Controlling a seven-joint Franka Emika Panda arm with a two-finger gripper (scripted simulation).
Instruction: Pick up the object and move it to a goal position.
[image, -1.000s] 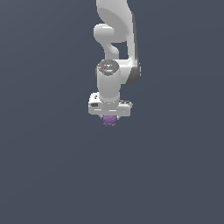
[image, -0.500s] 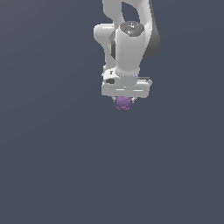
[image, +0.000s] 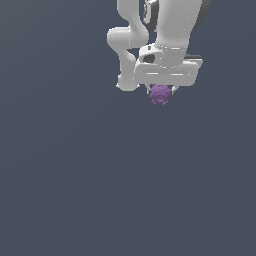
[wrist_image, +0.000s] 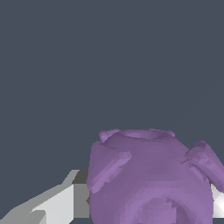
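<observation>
The object (image: 160, 94) is a small purple knobbly ball hanging under the white hand, high in the exterior view, right of centre. My gripper (image: 161, 92) is shut on it, with short fingers pressing in from both sides. In the wrist view the object (wrist_image: 151, 177) fills the lower right, its bumps sticking out. One white and grey finger (wrist_image: 65, 200) touches its side; the other finger barely shows at the picture's edge.
The white arm (image: 155, 35) reaches down from the top edge of the exterior view. Behind and below it there is only a plain dark grey surface (image: 100, 190), with no other object or marker showing.
The arm has carried the held object upward and toward the exterior view's right. The hand now looks larger. The grip on the ball stays the same.
</observation>
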